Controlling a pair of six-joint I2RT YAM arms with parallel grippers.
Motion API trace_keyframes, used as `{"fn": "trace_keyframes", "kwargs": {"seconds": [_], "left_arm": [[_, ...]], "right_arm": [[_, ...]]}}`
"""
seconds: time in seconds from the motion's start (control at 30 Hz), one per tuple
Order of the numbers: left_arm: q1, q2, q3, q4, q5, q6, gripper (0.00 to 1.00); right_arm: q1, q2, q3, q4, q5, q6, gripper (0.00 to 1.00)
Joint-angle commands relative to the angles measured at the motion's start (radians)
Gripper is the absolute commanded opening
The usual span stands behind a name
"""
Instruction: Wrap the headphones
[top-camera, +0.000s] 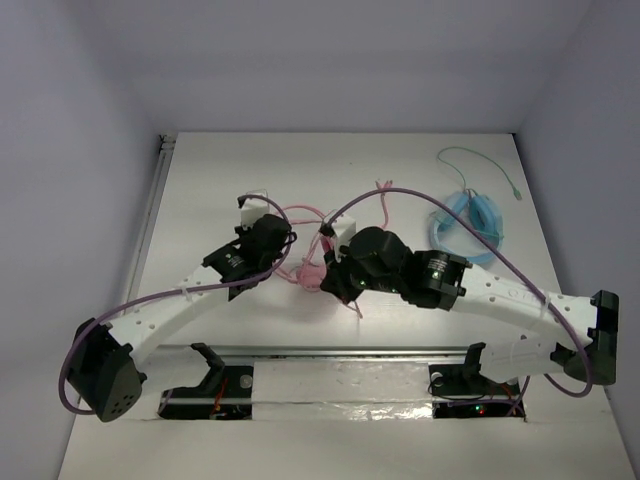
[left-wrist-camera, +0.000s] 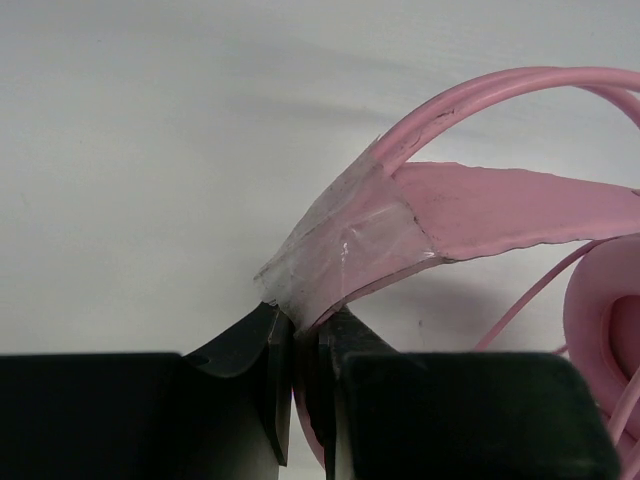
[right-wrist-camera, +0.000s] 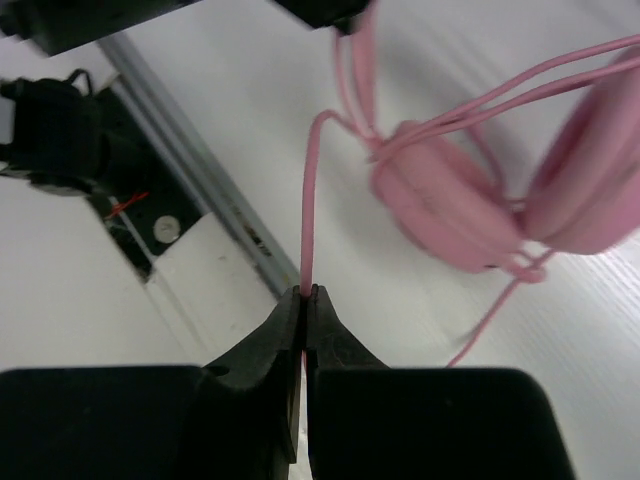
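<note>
The pink headphones (top-camera: 305, 270) sit mid-table between my two grippers, mostly hidden by them from above. In the right wrist view their two round ear cups (right-wrist-camera: 500, 190) hang side by side. My left gripper (left-wrist-camera: 300, 322) is shut on the pink headband (left-wrist-camera: 480, 205) at its taped end. My right gripper (right-wrist-camera: 304, 294) is shut on the thin pink cable (right-wrist-camera: 309, 200), which runs up from the jaws to the ear cups. From above, the left gripper (top-camera: 285, 240) is just left of the headphones and the right gripper (top-camera: 335, 280) just right of them.
Light blue headphones (top-camera: 470, 220) with a green cable (top-camera: 480, 160) lie at the back right. A metal rail (top-camera: 330, 350) runs along the near edge of the table by the arm bases. Purple arm cables (top-camera: 420, 195) loop over the table.
</note>
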Motion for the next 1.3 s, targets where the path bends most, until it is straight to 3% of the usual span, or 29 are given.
{"fn": "trace_keyframes", "kwargs": {"seconds": [0.0,0.43,0.6,0.8,0.93,1.27], "left_arm": [[-0.006,-0.016,0.025,-0.019,0.017,0.003,0.00],[0.006,-0.099,0.057,-0.028,0.347,0.146,0.00],[0.098,-0.105,0.043,0.027,0.487,0.199,0.00],[0.247,-0.149,0.037,0.090,0.812,0.218,0.00],[0.334,-0.163,0.037,0.121,0.977,0.210,0.00],[0.365,-0.148,0.107,0.187,1.246,0.135,0.00]], "right_arm": [[-0.056,-0.017,0.040,-0.042,0.079,-0.071,0.00],[-0.295,-0.079,-0.038,0.001,0.121,-0.125,0.00],[-0.317,-0.061,-0.092,0.081,0.161,-0.092,0.00],[-0.363,-0.072,-0.187,0.232,0.176,-0.026,0.00],[-0.393,-0.087,-0.250,0.352,0.110,0.038,0.00],[-0.495,-0.056,-0.417,0.764,-0.212,0.124,0.02]]}}
